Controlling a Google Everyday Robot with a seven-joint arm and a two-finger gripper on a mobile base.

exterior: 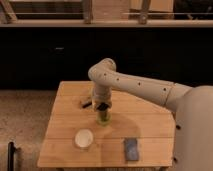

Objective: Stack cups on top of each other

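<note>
Under gripper [102, 107], narrow lime-green cup [103, 119]

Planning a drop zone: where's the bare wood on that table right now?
Bare: the table's left strip beside the cream-white cup, the right half behind the flat dark grey rectangle, and the far left corner. Crowded: the centre, where the gripper sits over the lime-green cup, with the small dark block beside it.

High frontal view: table [65, 142], claw [102, 106].
</note>
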